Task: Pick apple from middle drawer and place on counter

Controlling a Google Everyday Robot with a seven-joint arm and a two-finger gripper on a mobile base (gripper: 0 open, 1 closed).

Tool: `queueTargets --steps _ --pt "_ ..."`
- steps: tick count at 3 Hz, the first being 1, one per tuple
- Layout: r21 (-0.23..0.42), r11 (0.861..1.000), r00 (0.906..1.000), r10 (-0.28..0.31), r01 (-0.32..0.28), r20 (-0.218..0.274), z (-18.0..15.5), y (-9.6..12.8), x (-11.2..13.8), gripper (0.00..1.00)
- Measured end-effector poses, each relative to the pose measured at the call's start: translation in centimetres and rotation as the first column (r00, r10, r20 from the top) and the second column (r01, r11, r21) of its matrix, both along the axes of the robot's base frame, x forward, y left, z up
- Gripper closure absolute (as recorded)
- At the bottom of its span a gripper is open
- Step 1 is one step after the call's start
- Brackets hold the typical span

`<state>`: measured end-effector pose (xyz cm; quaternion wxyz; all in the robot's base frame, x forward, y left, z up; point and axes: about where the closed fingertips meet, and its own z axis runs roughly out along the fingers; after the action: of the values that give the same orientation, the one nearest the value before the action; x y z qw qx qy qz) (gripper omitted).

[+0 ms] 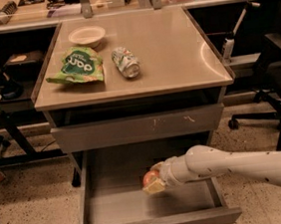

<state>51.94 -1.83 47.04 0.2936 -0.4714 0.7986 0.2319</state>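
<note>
Gripper point(152, 179) is at lower centre of frame, inside the open drawer point(115, 206). Its fingers are clamped on the apple point(148, 177), one above and one below. Apple is mid-drawer, slightly right of centre; can't tell if it touches the drawer floor. Arm point(236, 164) comes in from the lower right over the drawer's right wall. Counter point(174, 55) fills the upper middle, with a bowl point(87, 36) at its upper left, a bag point(77, 65) just below the bowl, and a can point(125, 62) right beside the bag. Scuffed drawer front point(137, 128) sits shut between counter and open drawer.
</note>
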Motion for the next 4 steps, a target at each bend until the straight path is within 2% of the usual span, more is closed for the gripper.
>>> queueTargets --steps 1,2,3,4 --pt "-0.042 0.998 0.9984 -0.036 0.038 0.043 6.9 -1.8 0.9 1.00" --pt "-0.042 0.998 0.9984 -0.036 0.038 0.043 6.9 -1.8 0.9 1.00" --pt "-0.069 0.996 0.9978 -0.050 0.053 0.043 10.3 -2.2 0.7 1.00" --pt "-0.084 0.992 0.9944 -0.084 0.090 0.063 15.8 -3.3 0.9 1.00"
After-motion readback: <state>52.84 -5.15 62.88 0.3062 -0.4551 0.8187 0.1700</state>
